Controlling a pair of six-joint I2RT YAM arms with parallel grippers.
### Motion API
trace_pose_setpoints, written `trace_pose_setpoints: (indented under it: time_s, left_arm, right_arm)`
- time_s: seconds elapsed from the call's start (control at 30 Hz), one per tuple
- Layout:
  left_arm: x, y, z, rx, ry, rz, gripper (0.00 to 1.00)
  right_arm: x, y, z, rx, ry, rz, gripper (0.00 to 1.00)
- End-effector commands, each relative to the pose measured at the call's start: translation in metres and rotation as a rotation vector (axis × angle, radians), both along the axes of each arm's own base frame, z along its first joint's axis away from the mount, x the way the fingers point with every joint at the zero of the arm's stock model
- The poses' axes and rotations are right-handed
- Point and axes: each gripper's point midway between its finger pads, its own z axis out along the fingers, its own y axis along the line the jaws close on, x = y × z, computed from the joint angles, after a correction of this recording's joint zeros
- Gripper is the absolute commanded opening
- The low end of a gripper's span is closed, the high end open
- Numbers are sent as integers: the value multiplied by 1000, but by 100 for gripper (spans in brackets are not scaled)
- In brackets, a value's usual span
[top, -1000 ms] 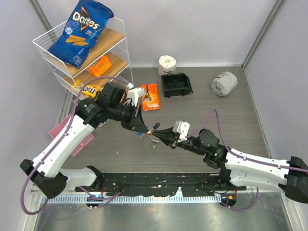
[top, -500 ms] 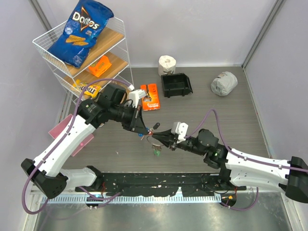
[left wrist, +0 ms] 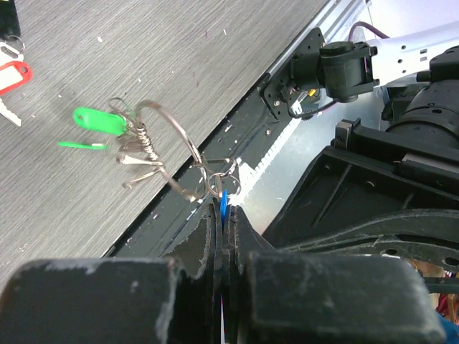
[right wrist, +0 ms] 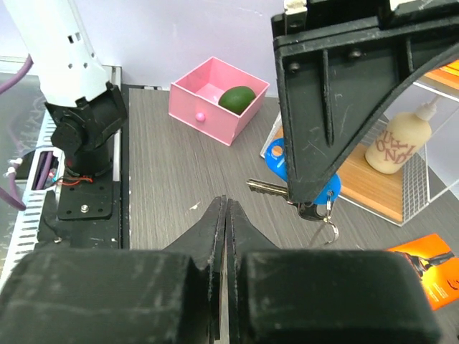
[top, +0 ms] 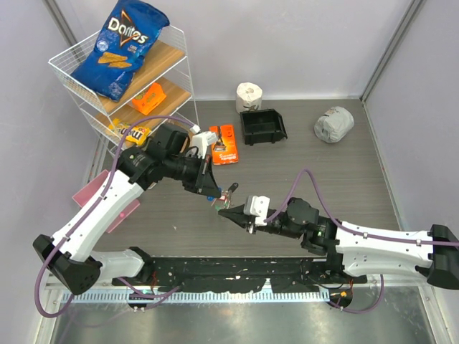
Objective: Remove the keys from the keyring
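Your right end effector [top: 224, 210] has backed nearward off the keyring [left wrist: 172, 147], jaws closed on nothing, so that pull probably freed no key (the green-tagged keys [left wrist: 100, 120] dangle there yet). Your left end effector [left wrist: 222, 215] pinches the blue tag [left wrist: 223, 202], hanging the bunch above the mid-desk [top: 323, 165]. Only "Doritos" reads, on the far-left bag [top: 122, 46].

A chip bag [top: 120, 46] lies on top of the shelf [top: 181, 34] at the far left. The bin [top: 263, 129] stands just before the paper roll [top: 249, 94], the packet [top: 225, 144] left of the bin, the bundle [top: 334, 124] far right. The keys [top: 229, 191] hang before the packet.
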Motion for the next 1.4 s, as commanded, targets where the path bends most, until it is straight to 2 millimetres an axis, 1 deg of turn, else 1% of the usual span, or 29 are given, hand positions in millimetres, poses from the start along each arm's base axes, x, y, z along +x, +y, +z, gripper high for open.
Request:
trace_pose_setpoints:
  time_s: [0.0,0.03,0.07,0.1,0.17,0.23,0.27,0.33,0.4,0.63,0.77,0.93,1.07,1.13,1.23,1.37]
  left_arm:
    - [6,-3,16,-44,-68,-6,0]
    - [6,-1,19,-43,-78,2,0]
    - [7,1,20,-38,-89,9,0]
    - [6,3,22,-31,-99,13,0]
    - [8,6,22,-6,-104,26,0]
    - [9,9,23,6,-111,36,0]
    - [10,9,23,8,-111,41,0]
    - [10,10,24,8,-108,54,0]
    - [11,10,27,2,-104,81,0]
    - [11,13,27,17,-59,135,0]
    - [6,11,33,-8,-39,134,0]
    - [1,13,38,-16,-22,142,0]
    - [-2,11,40,-44,-7,144,0]
    - [-3,10,38,-48,4,142,0]
    - [-4,10,39,-54,9,145,0]
    - [-8,9,39,-64,22,140,0]
  right_arm:
    - [8,-9,27,62,-46,-61,5]
    - [15,-18,36,105,-44,-117,5]
    - [17,-22,35,115,-37,-135,6]
    - [21,-29,39,137,-33,-169,9]
    - [26,-36,39,140,-23,-206,16]
    - [30,-39,36,120,3,-237,25]
    - [30,-39,35,109,17,-241,37]
    - [34,-40,33,108,49,-268,46]
    - [35,-37,31,102,66,-268,48]
    - [37,-24,25,64,78,-257,50]
    - [40,-19,20,70,67,-267,50]
    - [42,-14,22,93,40,-264,48]
    - [44,-8,23,88,28,-261,47]
    - [44,-4,24,83,18,-254,47]
    - [46,2,21,67,9,-254,46]
    - [49,5,19,68,3,-261,47]
